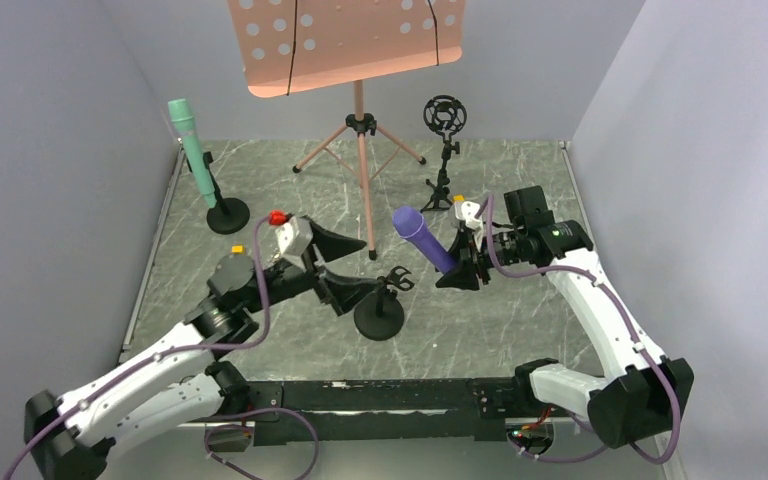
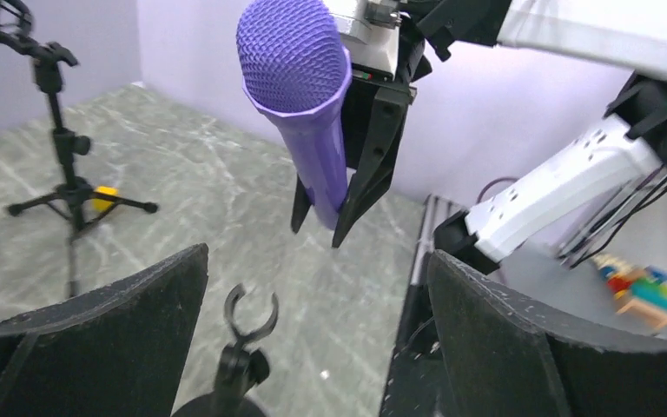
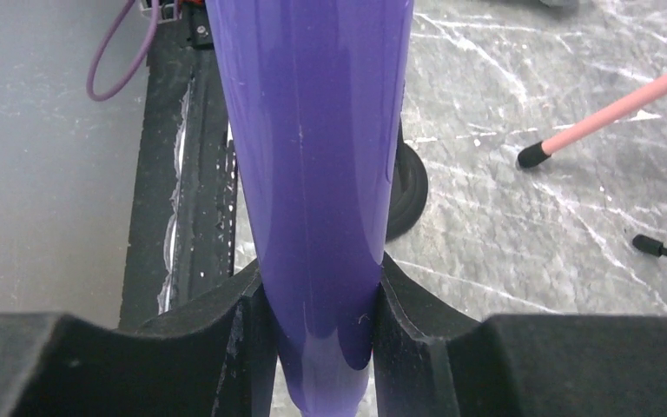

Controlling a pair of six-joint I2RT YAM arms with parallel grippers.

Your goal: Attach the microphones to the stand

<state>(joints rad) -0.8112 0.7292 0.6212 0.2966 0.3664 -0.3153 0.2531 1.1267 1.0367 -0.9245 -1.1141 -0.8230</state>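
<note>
We've got the right tool (image 1: 459,272) clamped on the tail of the purple microphone (image 1: 423,238), up over the surface's (image 1: 520,330) middle near the empty clip stand (image 1: 380,312), left tool (image 1: 352,267) wide apart, so that skinny grip could let it swivel and miss.

Purple microphone (image 3: 313,156) clamped near its tapered end between the black fingers (image 3: 217,347) of my right gripper (image 3: 317,334), body running up out of frame, round black base (image 3: 410,187) partly hidden behind it, pink stand leg (image 3: 617,109) on grey marbled table (image 3: 504,261), purple cable (image 3: 108,52) upper left.
</note>
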